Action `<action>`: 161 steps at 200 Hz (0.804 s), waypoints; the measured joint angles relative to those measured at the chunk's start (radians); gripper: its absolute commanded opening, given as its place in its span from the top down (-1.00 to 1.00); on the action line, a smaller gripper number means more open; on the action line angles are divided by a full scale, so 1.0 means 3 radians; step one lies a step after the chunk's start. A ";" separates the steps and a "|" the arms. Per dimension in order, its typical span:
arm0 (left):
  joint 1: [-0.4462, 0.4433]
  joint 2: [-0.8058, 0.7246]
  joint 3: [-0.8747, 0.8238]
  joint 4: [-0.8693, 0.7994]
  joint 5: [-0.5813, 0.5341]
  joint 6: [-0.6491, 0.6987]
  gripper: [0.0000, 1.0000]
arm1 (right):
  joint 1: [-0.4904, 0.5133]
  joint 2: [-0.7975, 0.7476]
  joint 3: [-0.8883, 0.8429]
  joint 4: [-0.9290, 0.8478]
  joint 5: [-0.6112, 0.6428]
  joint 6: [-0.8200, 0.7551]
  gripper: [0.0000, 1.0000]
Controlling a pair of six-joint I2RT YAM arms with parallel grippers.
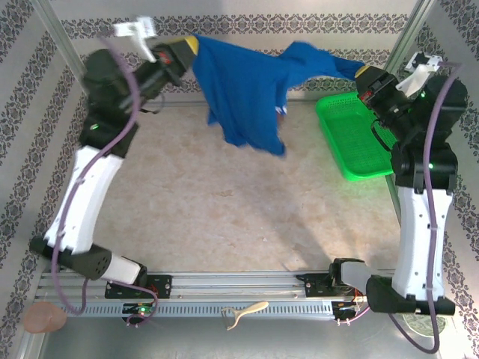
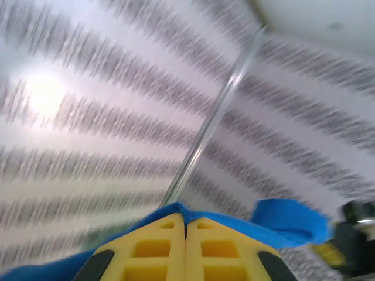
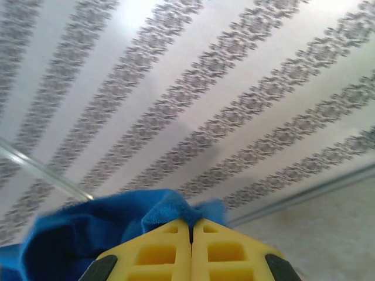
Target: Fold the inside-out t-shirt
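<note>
My left arm climbs from its base, elbow raised high, forearm swung inward. The left claw is clamped shut on one edge of the t-shirt. To the right of that claw the blue cloth stretches across to the other one, its middle drooping toward the desk. My right arm stands nearly upright, wrist tipped inward. The right claw is pinched together on the shirt's far end, with a green basket just below it.

We see the t-shirt above the far side of the table, between the left gripper and the right gripper. The basket lies on the table's right, below the right gripper.
</note>
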 measured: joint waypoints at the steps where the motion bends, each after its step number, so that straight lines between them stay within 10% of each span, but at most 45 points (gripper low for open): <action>1: -0.0001 -0.0011 0.0009 -0.0005 0.0001 0.0001 1.00 | 0.0000 -0.0005 0.0000 0.0006 -0.0004 0.0001 1.00; 99: 0.0051 0.0142 -0.0941 -0.0824 0.0259 0.0084 1.00 | 0.0034 -0.0637 -0.0778 0.0270 -0.0239 0.0233 1.00; 161: 0.0275 0.0343 -0.0876 -0.0748 0.0650 0.0148 1.00 | 0.0982 -0.0510 -0.0855 0.0598 0.0351 0.0032 1.00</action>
